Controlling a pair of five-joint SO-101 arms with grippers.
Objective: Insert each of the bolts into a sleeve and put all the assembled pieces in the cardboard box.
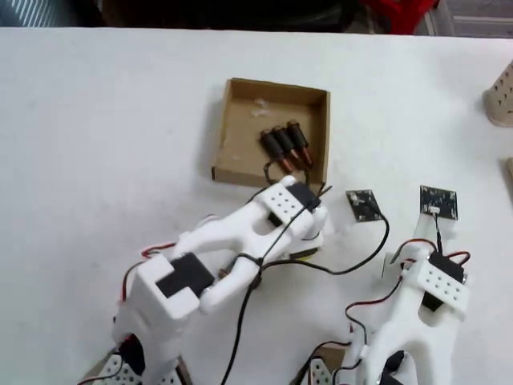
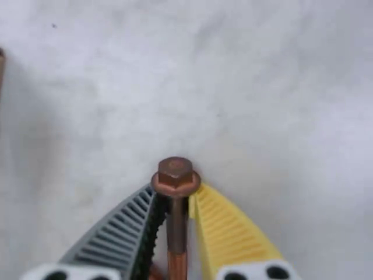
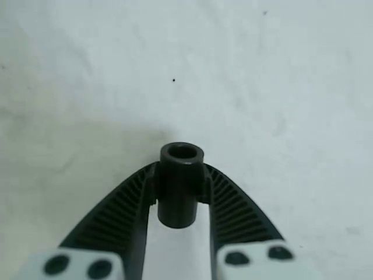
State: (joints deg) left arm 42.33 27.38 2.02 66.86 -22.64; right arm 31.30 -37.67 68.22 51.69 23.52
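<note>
1. The left pincer (image 2: 175, 197) was clamped on a copper-coloured bolt (image 2: 175, 175). Its grey finger and yellow finger pressed on the shank just below the hexagonal head
2. The bolt head stood out just past the fingertips, over the bare white desk (image 2: 245, 76)
3. The right pincer (image 3: 180, 175) was clamped on a black sleeve (image 3: 181, 189), with one dark ribbed finger on each side of it
4. The sleeve's open bore faced away from the wrist and its hollow was visible. Its far end projected slightly beyond the fingertips
5. The cardboard box (image 1: 240, 132) lay open-topped on the desk, at the upper centre of the high view
6. Three assembled pieces (image 1: 286, 147) lay side by side in the right half of the box, close to its right wall. They were slanted, with dark sleeves and copper ends showing
7. In the high view, one white arm (image 1: 240, 228) stretched from the lower left toward the centre, with its wrist just below the box's lower right corner. A second white arm (image 1: 425, 293) stood at the lower right
8. Two small circuit boards (image 1: 363, 204) (image 1: 438, 201), the arms' wrist cameras, were above the desk right of centre, apart from each other and outside the box
</note>
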